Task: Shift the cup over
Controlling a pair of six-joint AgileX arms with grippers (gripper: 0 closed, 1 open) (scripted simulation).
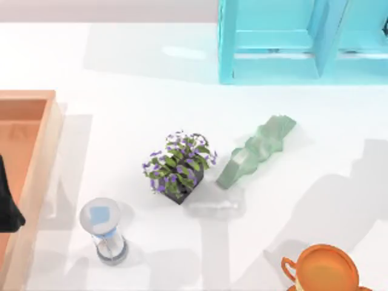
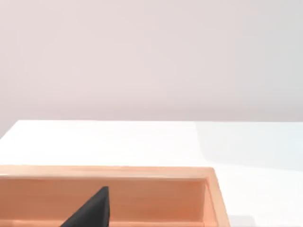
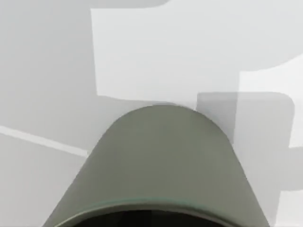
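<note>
The cup [image 1: 326,268] is sitting at the lower right of the top view, upright on the white worktop [image 1: 121,73], its loop handle pointing toward frame left and its rim partly cut by the bottom edge. The left arm is showing as a dark form at the far left edge, over the wooden tray [image 1: 36,182]; its gripper state cannot be told. The cup is lying well apart from that arm, beyond the hourglass [image 1: 104,231] and potted plant [image 1: 179,165]. Judgement: the right arm is the nearer one; its gripper's state cannot be told either.
</note>
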